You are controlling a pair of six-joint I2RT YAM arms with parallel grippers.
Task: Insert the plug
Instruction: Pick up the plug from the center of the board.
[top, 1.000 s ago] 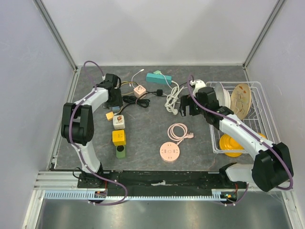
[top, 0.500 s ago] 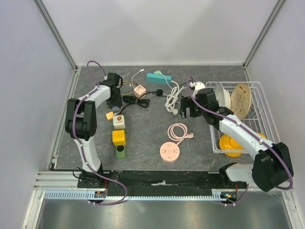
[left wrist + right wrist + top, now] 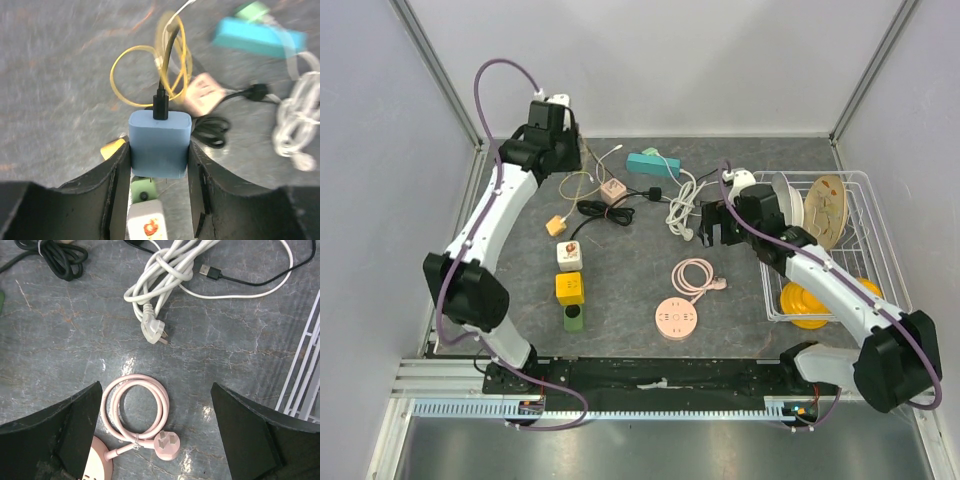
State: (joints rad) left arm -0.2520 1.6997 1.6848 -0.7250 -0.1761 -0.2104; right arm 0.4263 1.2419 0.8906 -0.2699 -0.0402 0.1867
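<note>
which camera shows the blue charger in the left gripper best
The left wrist view: the blue charger sits centre frame, clamped in the left gripper, with a black cable plugged into its far end. In the top view the wrist hides it almost entirely. The right wrist view does not show it.

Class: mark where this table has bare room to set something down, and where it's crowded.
Bare: the grey tabletop between the yellow plastic cube and the coiled pink cord. Crowded: farther back, from the pink cube socket to the bundled white cable.
</note>
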